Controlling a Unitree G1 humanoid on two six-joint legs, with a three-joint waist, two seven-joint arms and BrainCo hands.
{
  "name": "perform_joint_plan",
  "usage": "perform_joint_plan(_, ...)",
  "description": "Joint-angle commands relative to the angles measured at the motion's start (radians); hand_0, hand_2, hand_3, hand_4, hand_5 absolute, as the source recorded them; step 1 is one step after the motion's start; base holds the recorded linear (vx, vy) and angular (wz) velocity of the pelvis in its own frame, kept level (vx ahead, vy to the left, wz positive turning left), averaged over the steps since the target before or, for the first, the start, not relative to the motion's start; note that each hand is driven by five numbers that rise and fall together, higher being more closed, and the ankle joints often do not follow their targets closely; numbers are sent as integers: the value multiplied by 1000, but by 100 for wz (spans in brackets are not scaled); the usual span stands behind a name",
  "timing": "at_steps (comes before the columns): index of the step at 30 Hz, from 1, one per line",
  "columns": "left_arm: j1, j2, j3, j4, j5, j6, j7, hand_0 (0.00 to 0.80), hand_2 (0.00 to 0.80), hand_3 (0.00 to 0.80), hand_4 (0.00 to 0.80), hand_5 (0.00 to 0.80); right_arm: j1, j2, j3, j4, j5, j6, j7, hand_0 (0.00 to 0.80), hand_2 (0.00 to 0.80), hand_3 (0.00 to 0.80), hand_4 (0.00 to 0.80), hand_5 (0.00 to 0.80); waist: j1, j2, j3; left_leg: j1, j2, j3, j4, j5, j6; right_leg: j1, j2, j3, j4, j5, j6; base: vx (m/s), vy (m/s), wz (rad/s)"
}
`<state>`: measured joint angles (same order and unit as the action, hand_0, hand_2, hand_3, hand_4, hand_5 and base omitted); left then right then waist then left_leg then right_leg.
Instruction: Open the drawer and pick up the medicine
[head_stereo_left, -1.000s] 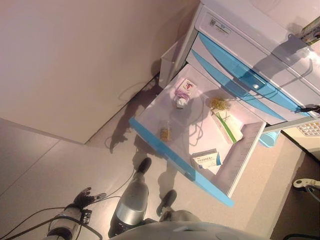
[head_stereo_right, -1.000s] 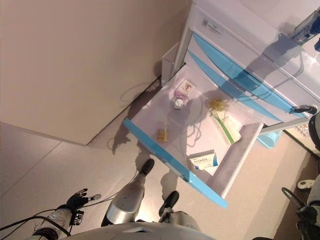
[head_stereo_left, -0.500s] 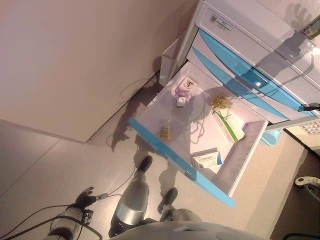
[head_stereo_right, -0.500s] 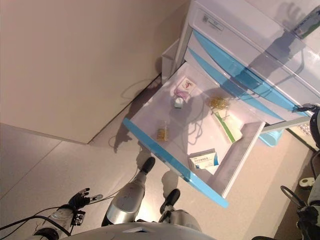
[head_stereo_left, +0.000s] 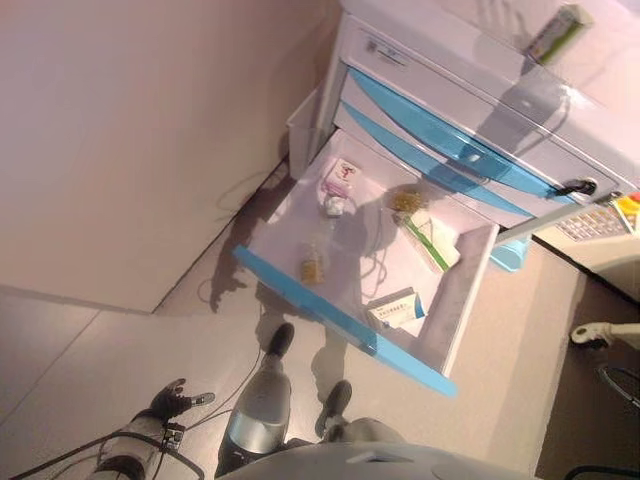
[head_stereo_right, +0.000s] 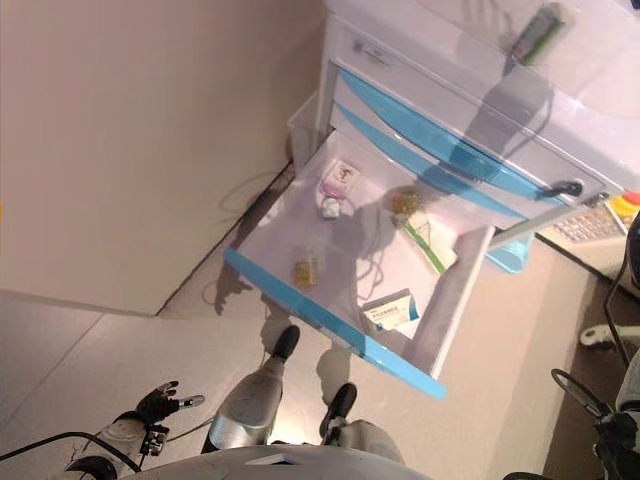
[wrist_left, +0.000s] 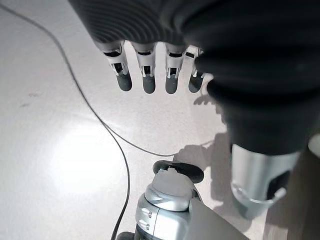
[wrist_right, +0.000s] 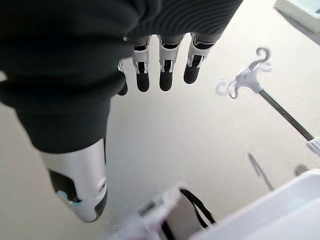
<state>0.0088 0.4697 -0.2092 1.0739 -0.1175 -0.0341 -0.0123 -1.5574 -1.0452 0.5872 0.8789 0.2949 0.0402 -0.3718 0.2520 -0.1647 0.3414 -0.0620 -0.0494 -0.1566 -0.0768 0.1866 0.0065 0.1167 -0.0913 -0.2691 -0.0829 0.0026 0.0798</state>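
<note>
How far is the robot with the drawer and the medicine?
Done: the drawer is open, boxes and bottles inside. In hand: nothing; the left hand hangs open over the floor, the right hand is raised high and open. Left: nothing; the medicine is picked up and set on the cart top.

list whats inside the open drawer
In the open drawer: a pink-printed box, small white bottle, amber vial, yellow cluster, green-striped box, blue-white box. Nothing visibly covered.
</note>
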Motion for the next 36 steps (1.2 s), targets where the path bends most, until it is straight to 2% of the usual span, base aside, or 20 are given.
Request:
perform_joint_plan(1,44,20,-65,57,46,19,-5,0,0,0,0,0,52,-92,7,-37,115,-84,-59,0,0,0,0,0,-37,26,-160,100,-19,46,-1,-218,14,-68,24,3,97,-5,29,-55,-21,-30)
perform_joint_plan(5,22,7,-89,55,52,38,-15,0,0,0,0,0,123,-110,-103,-51,209,-124,-103,0,0,0,0,0,-74,42,-193,116,-17,76,-6,-226,10,-60,28,31,80,-1,30,-63,-18,-26)
perform_joint_plan(9,-10,-14,-122,39,79,60,-36,0,0,0,0,0,299,-89,-294,-97,289,-139,-130,0,0,0,0,0,-113,69,-213,131,-15,107,-7,-236,7,-58,29,60,66,4,31,-101,-6,-30)
perform_joint_plan(12,-39,-38,-151,34,97,81,-50,0,0,0,0,0,524,-13,-461,-173,230,-166,-152,0,0,0,0,0,-147,92,-216,140,-12,132,-6,-241,9,-57,28,85,57,8,31,-109,-8,-33)
perform_joint_plan(16,-71,-71,-175,49,102,111,-67,0,0,0,0,0,855,177,-611,-309,80,-181,-174,0,0,0,0,0,-197,115,-221,156,-6,168,-6,-251,12,-58,27,124,40,18,32,-57,-20,-44)
perform_joint_plan(19,-84,-101,-183,74,101,123,-79,0,0,0,0,0,1053,330,-615,-380,1,-191,-169,0,0,0,0,0,-236,129,-220,167,-2,199,-3,-262,17,-61,27,154,34,21,30,-4,-18,-55)
perform_joint_plan(20,-88,-110,-183,81,99,124,-88,0,0,0,0,0,1113,380,-603,-398,-21,-184,-150,0,0,0,0,0,-253,134,-216,169,1,212,0,-266,19,-66,27,164,37,20,28,-11,-12,-40)
perform_joint_plan(22,-87,-130,-181,84,92,125,-93,0,0,0,0,0,1221,449,-585,-388,-20,-215,-90,0,0,0,0,0,-277,142,-207,170,4,230,5,-271,23,-75,30,181,47,16,25,-15,6,-35)
perform_joint_plan(27,-67,-153,-178,66,76,109,-89,0,0,0,0,0,1398,524,-562,-333,-11,-247,61,0,0,0,0,0,-310,150,-183,166,11,250,11,-273,25,-91,32,194,67,8,23,17,0,-20)
perform_joint_plan(31,-83,-139,-196,15,95,51,-66,0,0,0,0,0,1465,580,-522,-215,-3,-222,151,0,0,0,0,0,-325,155,-122,120,16,250,26,-261,29,-151,31,189,128,-6,17,-83,-5,-8)
perform_joint_plan(36,-157,-112,-277,-76,114,-7,-42,0,0,0,0,0,1463,636,-477,-40,12,-285,124,0,0,0,0,0,-335,168,-5,26,21,243,63,-232,34,-246,42,185,215,-23,-2,-192,34,2)
